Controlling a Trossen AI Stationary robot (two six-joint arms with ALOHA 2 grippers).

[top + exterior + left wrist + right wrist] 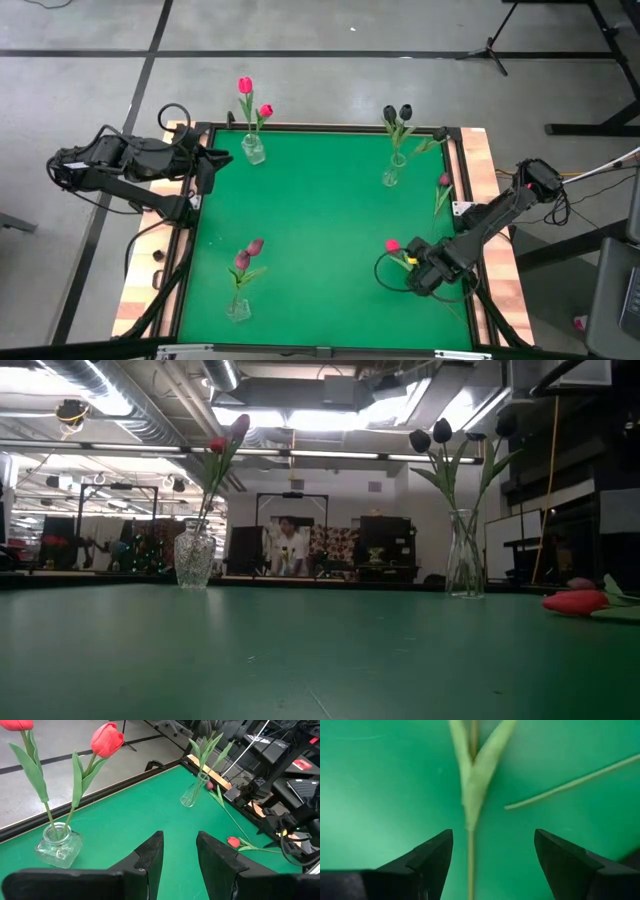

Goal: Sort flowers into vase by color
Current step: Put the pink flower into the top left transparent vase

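High view: your right gripper (420, 272) hangs low over the loose pink-red tulip (392, 244) lying on the green mat (320, 220); the left gripper (215, 158) waits beside the pink-red vase (253, 150). Right wrist view: jaws gape wide, straddling the thin stem (470, 865); centre it before closing. Left wrist view: fingers part-open, empty.

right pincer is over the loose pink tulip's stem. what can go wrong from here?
1. The right pincer is open, straddling the pink tulip's thin stem; closing slightly off-centre could miss it or pinch a leaf.
2. Another loose stem lies close by and might get dragged along.
3. The pink vase stands at the far corner beside the parked left pincer; the long carry across could swing the tulip into the dark-tulip vase.
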